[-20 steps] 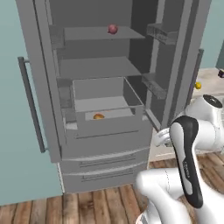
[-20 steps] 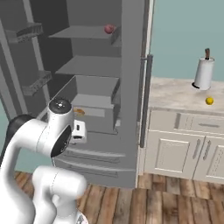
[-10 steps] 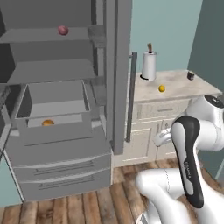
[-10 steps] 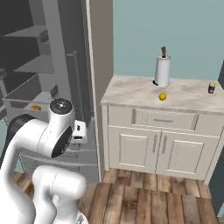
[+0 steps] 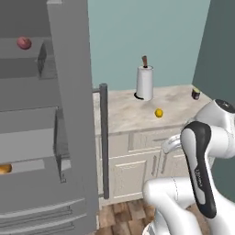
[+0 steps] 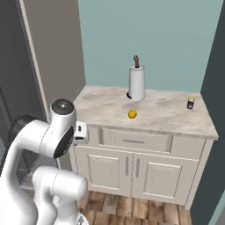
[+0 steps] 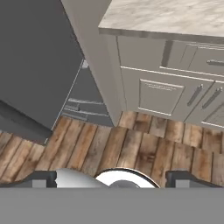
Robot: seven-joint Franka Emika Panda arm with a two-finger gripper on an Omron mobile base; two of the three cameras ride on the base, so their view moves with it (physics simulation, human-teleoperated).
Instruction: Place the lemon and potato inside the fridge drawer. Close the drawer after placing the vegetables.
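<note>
The lemon (image 5: 159,113) lies on the marble counter in front of the paper towel roll, and shows again as the lemon (image 6: 132,114) in the right base view. The potato (image 5: 4,168) rests inside the fridge drawer (image 5: 62,147), which stands pulled out at the far left. My gripper (image 7: 112,178) is open, its fingertips wide apart, holding nothing. It hangs low on the folded arm and looks down at the wood floor beside the cabinet. It is well away from both the lemon and the drawer.
The open fridge door (image 5: 73,114) stands between drawer and counter (image 6: 167,116). A paper towel roll (image 6: 136,82) and a small dark jar (image 6: 190,103) stand on the counter. A dark red ball (image 5: 24,43) sits on an upper fridge shelf. White cabinets (image 7: 162,94) run below the counter.
The whole picture has slid from the fridge toward the counter, so the base has moved right. The arm keeps its folded pose and the potato stays in the drawer.
</note>
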